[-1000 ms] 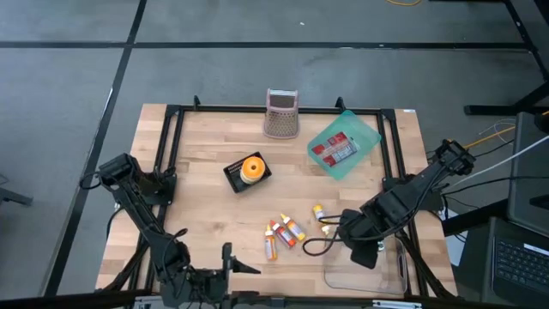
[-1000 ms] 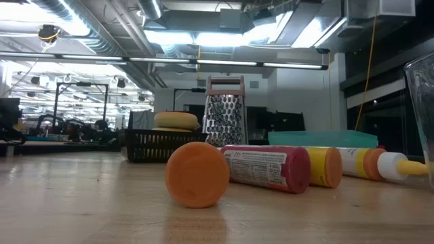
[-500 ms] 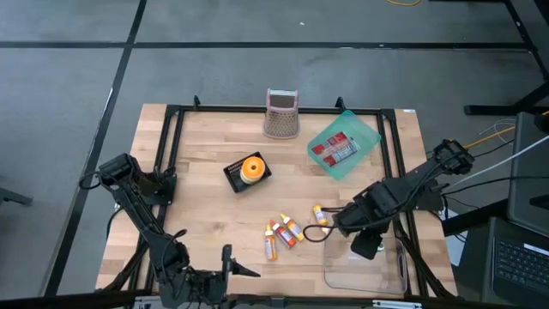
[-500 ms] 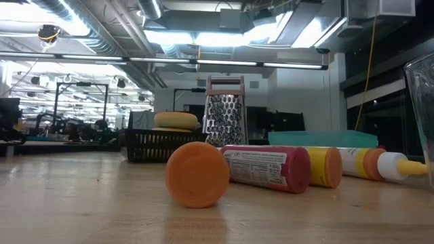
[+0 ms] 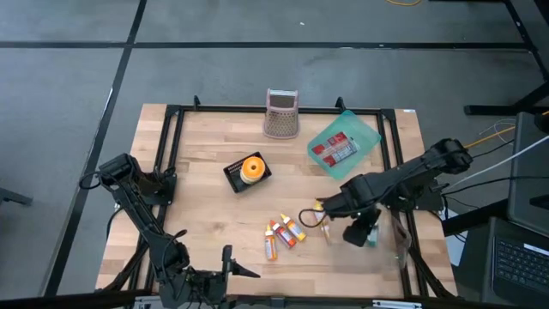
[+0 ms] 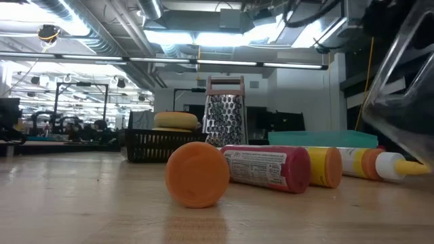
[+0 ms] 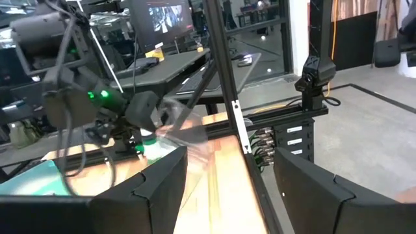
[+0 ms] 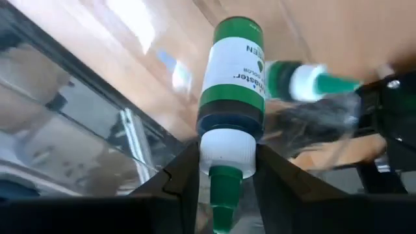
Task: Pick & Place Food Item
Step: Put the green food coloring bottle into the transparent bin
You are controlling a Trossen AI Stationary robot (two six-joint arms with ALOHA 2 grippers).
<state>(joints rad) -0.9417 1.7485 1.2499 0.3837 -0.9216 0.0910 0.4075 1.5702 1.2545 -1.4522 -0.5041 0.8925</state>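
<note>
My right gripper hangs over the table's near right, shut on a green food-colouring bottle with a white label. Next to it a clear plastic container stands tipped up at a slant, and it also shows at the right of the low view. Whether the bottle or the gripper touches the container, I cannot tell. Several more small bottles lie on their sides on the wood, left of my right gripper. My left gripper waits at the near left, open, with nothing between its fingers. My right gripper pinches the green bottle between its two fingers at the white cap, just below the bottle's shoulder. The fingers slant downward. The bottle's body sticks out past the fingertips along them, and the green nozzle points back toward the wrist.
A black basket holding an orange-yellow item sits at mid table. A metal grater stands at the far edge. A teal lid with a red packet lies at the far right. A black frame rail runs round the table.
My right gripper has gone down and toward the table's far side with the green bottle, rolling as it went. The clear container, which lay flat at the near right, has tipped up to a slant.
</note>
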